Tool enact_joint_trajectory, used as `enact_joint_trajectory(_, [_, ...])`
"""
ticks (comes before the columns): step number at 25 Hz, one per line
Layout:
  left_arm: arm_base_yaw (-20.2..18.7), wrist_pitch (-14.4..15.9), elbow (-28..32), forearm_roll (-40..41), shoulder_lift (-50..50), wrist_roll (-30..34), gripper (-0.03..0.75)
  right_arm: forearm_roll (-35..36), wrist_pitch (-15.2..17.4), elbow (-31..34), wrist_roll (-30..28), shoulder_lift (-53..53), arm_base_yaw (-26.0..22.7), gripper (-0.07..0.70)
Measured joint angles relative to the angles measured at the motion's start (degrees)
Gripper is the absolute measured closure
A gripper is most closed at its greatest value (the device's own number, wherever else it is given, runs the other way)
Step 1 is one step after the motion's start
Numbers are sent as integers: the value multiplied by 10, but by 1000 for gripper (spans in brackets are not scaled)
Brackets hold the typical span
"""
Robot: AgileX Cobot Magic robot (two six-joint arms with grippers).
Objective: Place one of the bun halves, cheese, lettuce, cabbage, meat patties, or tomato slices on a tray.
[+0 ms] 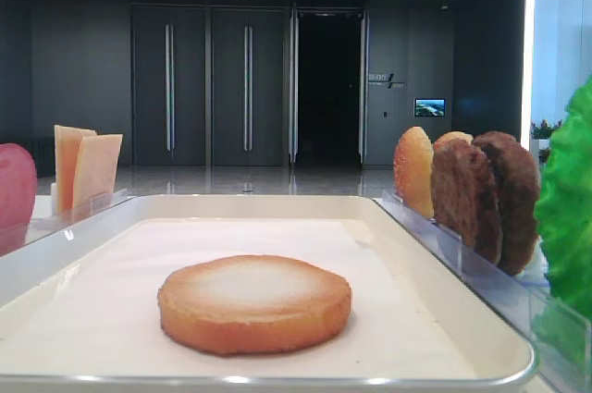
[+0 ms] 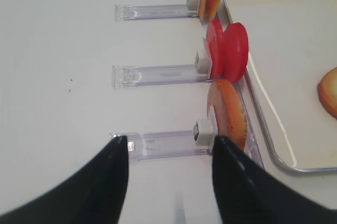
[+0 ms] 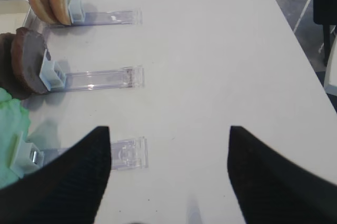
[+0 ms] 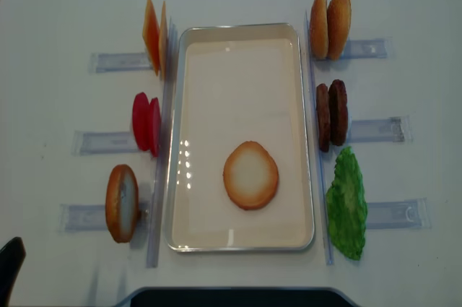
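One flat bun half [image 4: 250, 175], pale on its face, lies on the liner of the cream tray [image 4: 238, 76] near its front end. Cheese [image 4: 154, 36], tomato slices [image 4: 146, 123] and another bun piece [image 4: 121, 202] stand in holders left of the tray. Meat patties [image 4: 331, 115] and lettuce [image 4: 346, 202] stand on its right. No cabbage is in view. My left gripper [image 2: 168, 145] is open and empty over the table, just short of the bun piece [image 2: 229, 121]. My right gripper [image 3: 168, 132] is open and empty, to the right of the lettuce [image 3: 10, 124].
Narrow clear plastic holders [image 4: 375, 130] stick out from both long sides of the tray. Two domed buns [image 4: 330, 25] stand at the far right. White table lies beyond the holders on both sides, with the table edge [image 3: 295, 34] further right.
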Motion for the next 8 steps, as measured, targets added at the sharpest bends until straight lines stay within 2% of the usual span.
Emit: enact_joint_trajectory(8, [0, 0, 0, 0, 0, 0, 323, 0, 0, 0, 0, 0, 0, 151])
